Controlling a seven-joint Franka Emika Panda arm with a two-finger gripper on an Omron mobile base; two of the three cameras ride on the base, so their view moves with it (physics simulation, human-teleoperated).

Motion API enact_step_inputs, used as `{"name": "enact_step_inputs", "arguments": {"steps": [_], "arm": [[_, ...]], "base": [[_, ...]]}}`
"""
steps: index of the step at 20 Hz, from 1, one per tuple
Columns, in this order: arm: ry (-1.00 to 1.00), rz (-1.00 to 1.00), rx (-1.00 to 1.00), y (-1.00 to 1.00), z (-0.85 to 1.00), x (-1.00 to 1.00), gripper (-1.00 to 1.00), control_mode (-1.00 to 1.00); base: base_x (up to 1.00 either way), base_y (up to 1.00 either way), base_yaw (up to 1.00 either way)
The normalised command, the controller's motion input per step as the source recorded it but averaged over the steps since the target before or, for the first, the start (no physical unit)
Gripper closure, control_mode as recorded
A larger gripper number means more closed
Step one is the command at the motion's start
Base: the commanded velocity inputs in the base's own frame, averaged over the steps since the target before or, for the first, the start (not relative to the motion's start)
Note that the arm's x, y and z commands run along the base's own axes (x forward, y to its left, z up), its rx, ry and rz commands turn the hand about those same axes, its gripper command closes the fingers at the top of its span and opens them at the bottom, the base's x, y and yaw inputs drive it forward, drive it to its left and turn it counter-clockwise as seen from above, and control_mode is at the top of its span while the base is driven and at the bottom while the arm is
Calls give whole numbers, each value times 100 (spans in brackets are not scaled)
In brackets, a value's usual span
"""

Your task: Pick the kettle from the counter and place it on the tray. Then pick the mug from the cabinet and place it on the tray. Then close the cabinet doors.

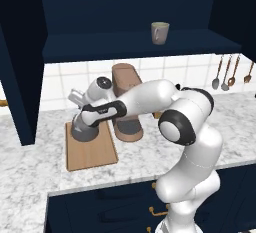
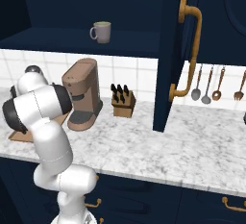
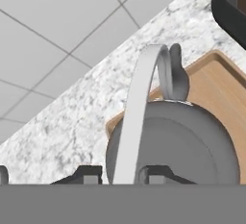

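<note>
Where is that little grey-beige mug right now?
The small grey-beige mug stands upright on the shelf of the open dark navy wall cabinet, above and right of the tall brown coffee machine on the counter.

No readable text, label or number appears on anything.

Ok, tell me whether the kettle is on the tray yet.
On it. The kettle sits upright on the tray at its far end; the hand view shows wood under its base, handle arching between the fingertips.
</note>
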Motion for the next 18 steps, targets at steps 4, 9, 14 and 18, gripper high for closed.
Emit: {"name": "enact_step_inputs", "arguments": {"steps": [4, 9, 14, 18], "arm": [[0, 0, 0, 0, 0, 1, -100, -100], [1, 0, 0, 0, 12, 1, -100, -100], [0, 0, 0, 0, 27, -23, -100, -100], [0, 5, -2, 0, 23, -56, -100, -100]], "base": [[0, 0, 0], [0, 0, 0], [0, 0, 0], [0, 0, 0]]}}
